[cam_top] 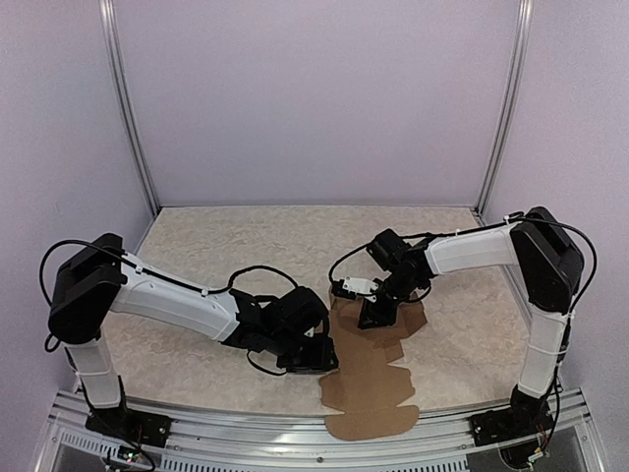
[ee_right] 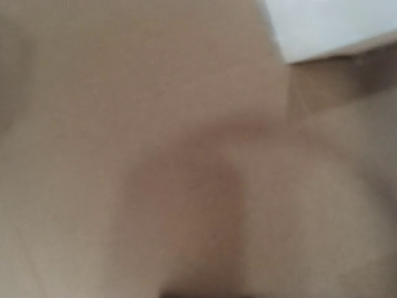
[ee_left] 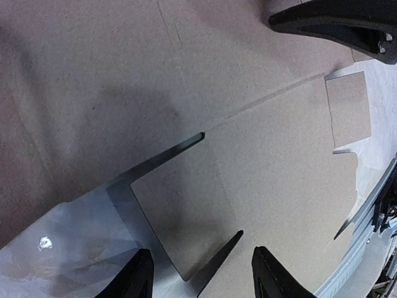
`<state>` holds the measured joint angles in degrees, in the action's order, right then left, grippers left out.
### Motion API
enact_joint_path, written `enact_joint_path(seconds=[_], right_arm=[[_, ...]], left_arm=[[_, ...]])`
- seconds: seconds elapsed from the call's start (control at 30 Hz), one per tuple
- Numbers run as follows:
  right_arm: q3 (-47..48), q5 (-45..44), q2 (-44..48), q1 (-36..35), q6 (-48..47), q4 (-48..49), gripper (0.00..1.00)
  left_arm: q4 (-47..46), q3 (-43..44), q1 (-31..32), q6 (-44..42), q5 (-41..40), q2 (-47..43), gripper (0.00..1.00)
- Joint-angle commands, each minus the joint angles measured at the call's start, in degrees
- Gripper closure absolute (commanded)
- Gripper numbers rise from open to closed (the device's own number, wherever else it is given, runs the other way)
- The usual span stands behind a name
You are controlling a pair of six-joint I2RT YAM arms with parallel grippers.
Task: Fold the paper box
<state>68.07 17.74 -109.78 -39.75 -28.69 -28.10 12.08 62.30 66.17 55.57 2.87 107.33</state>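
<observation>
left fingers [ee_left: 139, 279]: mine, half spread, straddling a box [cam_top: 369, 388] flap corner
right gripper [cam_top: 378, 313]: on box's far end, spread can't tell
box: flat brown sheet, unfolded

The paper box [cam_top: 371, 379] lies flat on the table [cam_top: 226, 246], its near end overlapping the front rail [cam_top: 246, 413]. The left gripper [cam_top: 316, 356] sits at the sheet's left edge, cardboard just to its right. The right gripper [cam_top: 378, 315] points down onto the far end, cardboard directly beneath it; its jaw opening cannot be read
</observation>
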Motion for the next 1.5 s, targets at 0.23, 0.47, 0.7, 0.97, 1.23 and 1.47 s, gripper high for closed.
enact_joint_path(seconds=[0.23,0.47,0.7,0.97,1.23,1.47], right_arm=[[0.5,-1.7,-8.3,-0.3,3.7,-1.1,0.82],[0.8,-1.3,-9.5,-0.3,4.2,-1.8,0.82],[0.8,-1.1,-9.6,-0.4,4.4,-2.1,0.82],[0.6,0.2,-10.1,-0.3,4.4,-2.9,0.83],[0.5,-0.9,-7.1,-0.1,4.4,-3.8,0.79],[-0.7,-1.5,2.3,0.9,3.4,-4.4,0.73]], left_arm=[[-4.4,1.9,-1.4,-2.1,3.7,0.8,0.57],[-0.7,7.0,-0.9,-5.3,2.4,2.4,0.64],[-0.4,9.5,-1.6,-7.3,2.8,6.2,0.65],[0.5,13.1,-1.9,-10.5,2.0,9.5,0.66],[6.4,15.6,-1.6,-12.3,-0.6,9.3,0.76],[8.6,11.8,-4.0,-13.3,2.2,6.8,0.83]])
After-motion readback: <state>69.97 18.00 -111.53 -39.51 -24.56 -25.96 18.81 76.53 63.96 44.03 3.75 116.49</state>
